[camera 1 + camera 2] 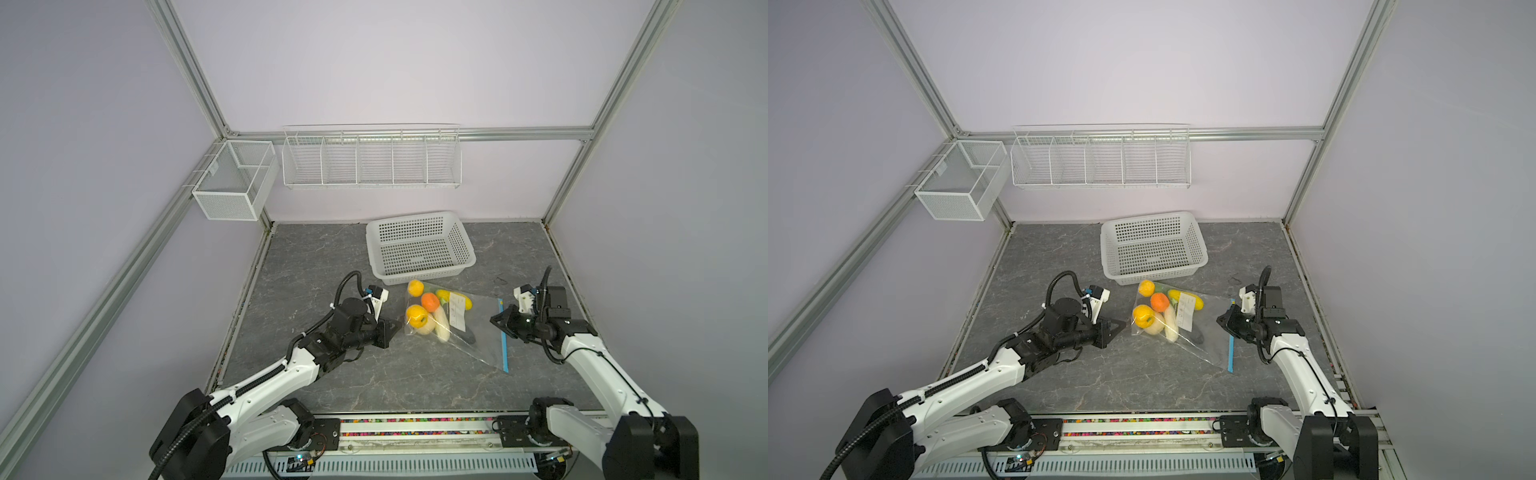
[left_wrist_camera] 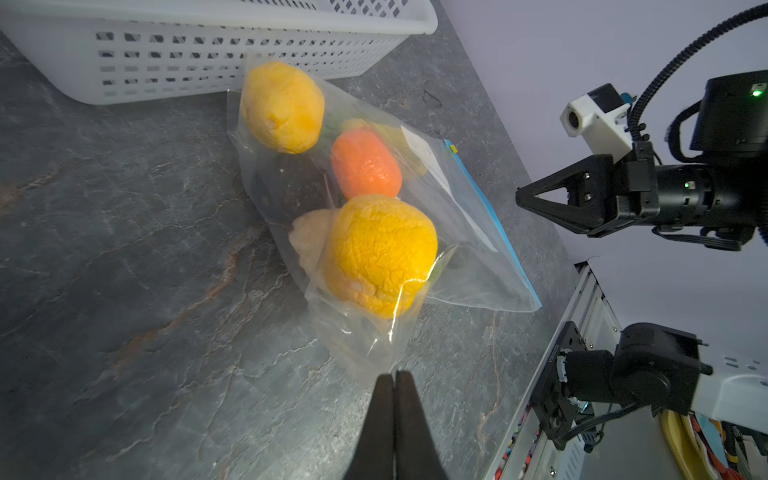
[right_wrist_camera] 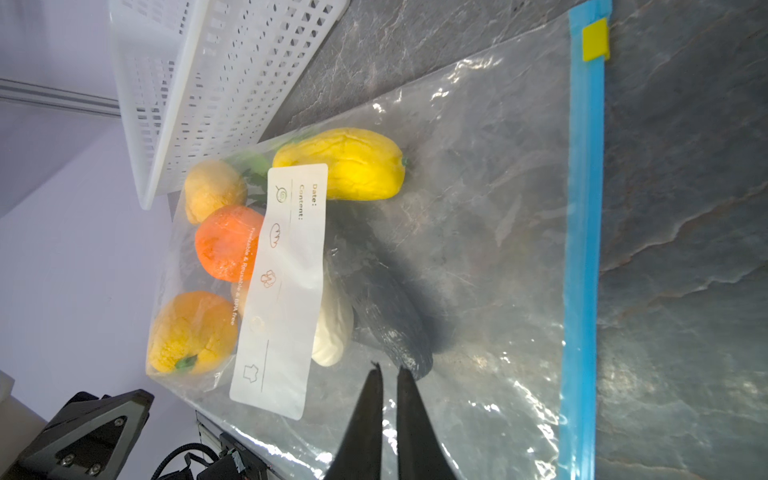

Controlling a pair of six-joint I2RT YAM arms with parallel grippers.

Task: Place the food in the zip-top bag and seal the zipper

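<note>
— Left gripper first: what is it doing?

— Clenched, jaws pressed flat together. Its tip sits right at the 9 o'clock corner of the zip-top bag. Whether a bit of film is nipped there, I cannot tell.

— And the right gripper?

— All but closed, only a sliver of gap, with nothing in it. It hangs over the bag's 3 o'clock side, near the zipper, and I see no contact.

— Where does the bag lie?

— Flat on the surface, just at 6 o'clock of the white basket.

— The food?

— Every piece I can see is inside the bag: yellow, orange, white and one dark, bunched toward its 9 o'clock end. None lies loose on the surface or in the basket.

— So loading looks done. The seal?

— The blue strip lies flat along its length, and the yellow slider sits at its 12 o'clock end. I judge sealing to be the only step that could remain. Whether the track is fully shut, the views do not settle.
</note>
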